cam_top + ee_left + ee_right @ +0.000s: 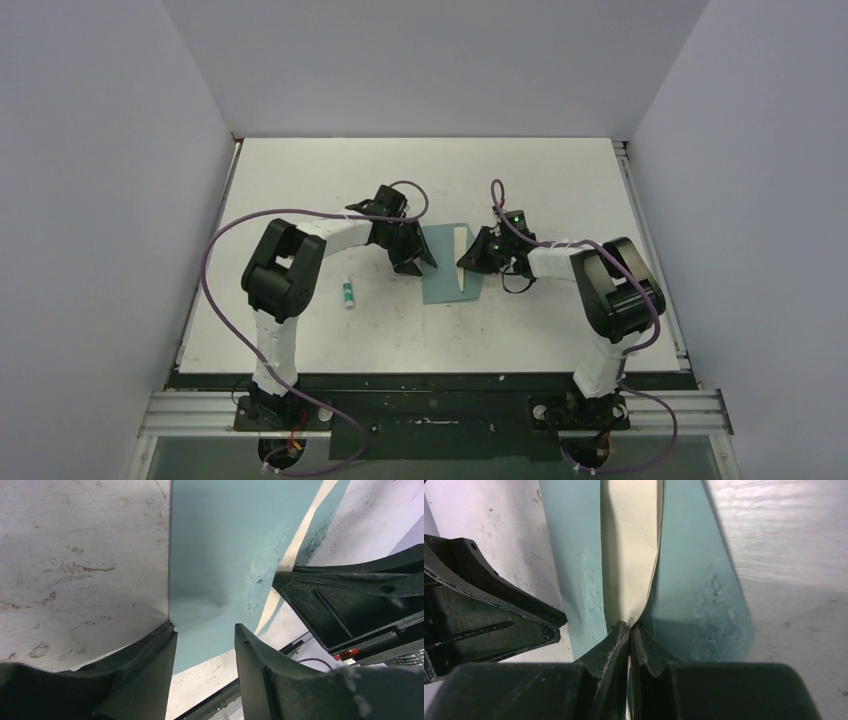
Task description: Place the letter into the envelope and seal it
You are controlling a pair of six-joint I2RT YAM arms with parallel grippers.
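The letter (629, 555) is seen partly tucked inside the envelope (220, 540), with a cream strip exposed just ahead of the right gripper (630, 626), whose fingers are pinched tight on that strip's near end. The left gripper (205, 630) is released, its parted fingers set at the envelope's left edge.
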